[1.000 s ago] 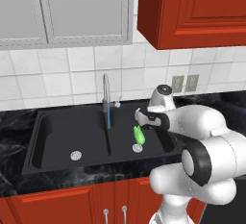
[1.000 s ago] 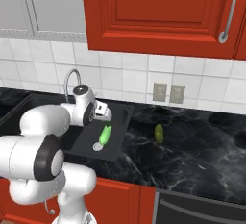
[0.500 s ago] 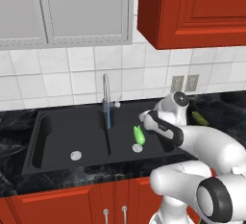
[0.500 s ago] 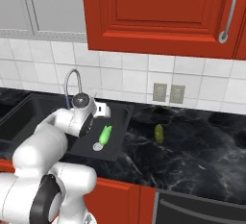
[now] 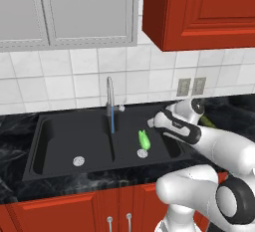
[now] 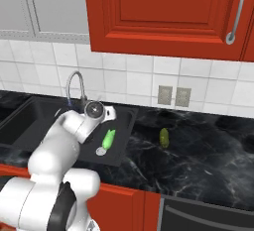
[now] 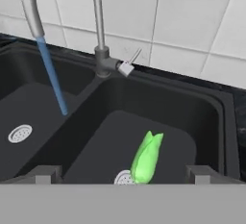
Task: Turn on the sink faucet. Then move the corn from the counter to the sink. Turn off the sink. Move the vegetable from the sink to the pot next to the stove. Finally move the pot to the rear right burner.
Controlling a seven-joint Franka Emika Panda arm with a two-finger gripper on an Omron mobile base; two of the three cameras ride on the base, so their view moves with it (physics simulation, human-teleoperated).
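We find the corn (image 7: 146, 156) lying in the right basin of the sink (image 5: 60, 131) beside its drain, water running, and the gripper (image 7: 122, 174) spread empty above it, plausibly placed to reach the faucet (image 7: 99, 23) handle.

Arm outstretched, fingers (image 7: 45, 174) wide apart

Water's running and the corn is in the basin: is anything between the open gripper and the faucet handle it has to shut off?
Nothing visible. The gripper faces the faucet handle across the right basin; the corn lies low on the floor, below that line.
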